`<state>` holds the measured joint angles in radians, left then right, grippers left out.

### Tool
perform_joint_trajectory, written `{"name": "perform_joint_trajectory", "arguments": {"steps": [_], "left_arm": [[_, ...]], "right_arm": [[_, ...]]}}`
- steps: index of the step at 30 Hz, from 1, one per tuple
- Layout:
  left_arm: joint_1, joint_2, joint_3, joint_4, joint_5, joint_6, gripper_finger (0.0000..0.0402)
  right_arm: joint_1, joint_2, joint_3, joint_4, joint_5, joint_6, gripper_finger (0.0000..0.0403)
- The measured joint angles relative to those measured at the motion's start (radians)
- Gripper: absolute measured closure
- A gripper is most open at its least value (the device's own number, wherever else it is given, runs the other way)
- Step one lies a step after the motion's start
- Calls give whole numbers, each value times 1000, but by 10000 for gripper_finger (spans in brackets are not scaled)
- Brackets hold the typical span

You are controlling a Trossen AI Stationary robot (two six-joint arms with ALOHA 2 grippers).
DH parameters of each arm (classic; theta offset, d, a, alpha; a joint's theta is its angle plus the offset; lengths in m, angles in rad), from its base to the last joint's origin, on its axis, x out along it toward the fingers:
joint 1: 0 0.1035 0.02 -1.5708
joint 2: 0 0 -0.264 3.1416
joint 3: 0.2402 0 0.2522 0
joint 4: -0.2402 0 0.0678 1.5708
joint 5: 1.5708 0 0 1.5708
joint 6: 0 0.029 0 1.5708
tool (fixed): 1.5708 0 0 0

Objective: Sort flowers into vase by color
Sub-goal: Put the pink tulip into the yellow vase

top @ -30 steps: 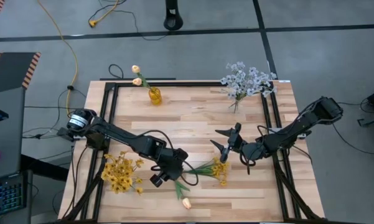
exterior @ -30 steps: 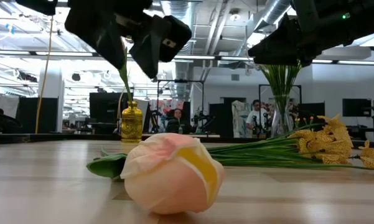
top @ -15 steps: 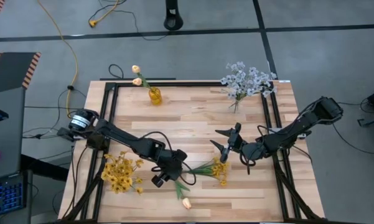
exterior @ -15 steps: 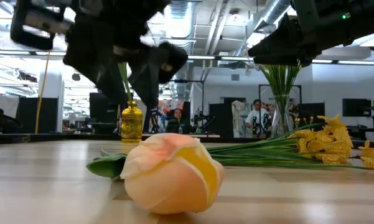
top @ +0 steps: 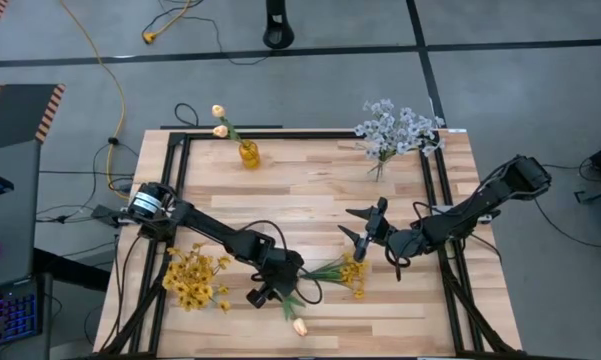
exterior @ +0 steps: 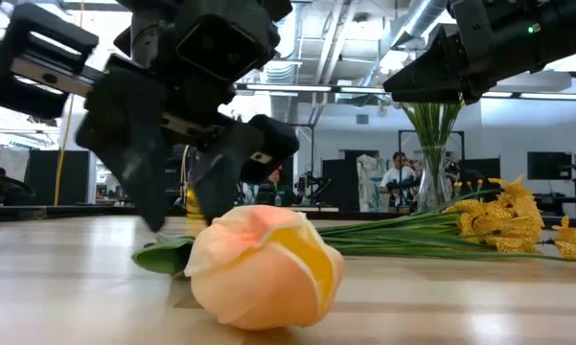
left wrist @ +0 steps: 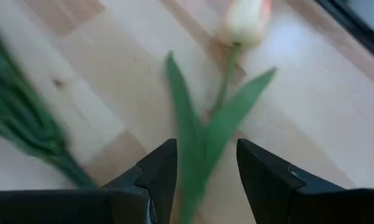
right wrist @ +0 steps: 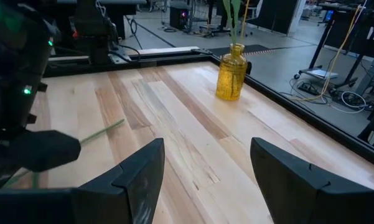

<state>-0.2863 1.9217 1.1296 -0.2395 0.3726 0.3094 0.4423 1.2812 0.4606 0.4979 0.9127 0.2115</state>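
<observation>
The step in hand looked like the pickup of the loose peach tulip [top: 299, 326], which lay on its side at the near edge of the pale planked wooden surface [top: 310, 195], its bud toward the near edge and its stem running back toward the left gripper [top: 272, 291]. That gripper hung low over the stem with its jaws parted to a middling gap, and in its wrist view the green stem and two long blade-shaped leaves ran up between the two dark fingers [left wrist: 155, 177] without visible contact. The next move probably called for a short drop and a closing on the thin stem, not the soft bud, then a carry to the small amber glass vase [top: 248, 154] at the far left, which already held two peach buds. The bud was a smooth, rounded fabric cup, cream blushing to pink. Just right of the left gripper lay a loose yellow sprig [top: 346, 270] with long straight stems; a frilly yellow bunch [top: 194, 277] stood at the near left, and a frothy pale blue-white spray [top: 393, 129] at the far right. The right gripper [top: 370, 231] waited right of centre, jaws spread wide and empty.
</observation>
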Motion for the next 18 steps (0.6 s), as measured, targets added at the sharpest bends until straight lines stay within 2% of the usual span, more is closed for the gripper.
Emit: {"name": "perform_joint_trajectory", "arguments": {"steps": [4,10,18], "left_arm": [[-2,0,0,-18,-53,-4,249],[-35,8,2,-80,-193,28,249],[-56,8,3,-83,-228,29,259]], "right_arm": [[0,0,0,1,0,0,137],[0,0,0,-1,0,-1,137],[0,0,0,-6,0,-1,137]]}}
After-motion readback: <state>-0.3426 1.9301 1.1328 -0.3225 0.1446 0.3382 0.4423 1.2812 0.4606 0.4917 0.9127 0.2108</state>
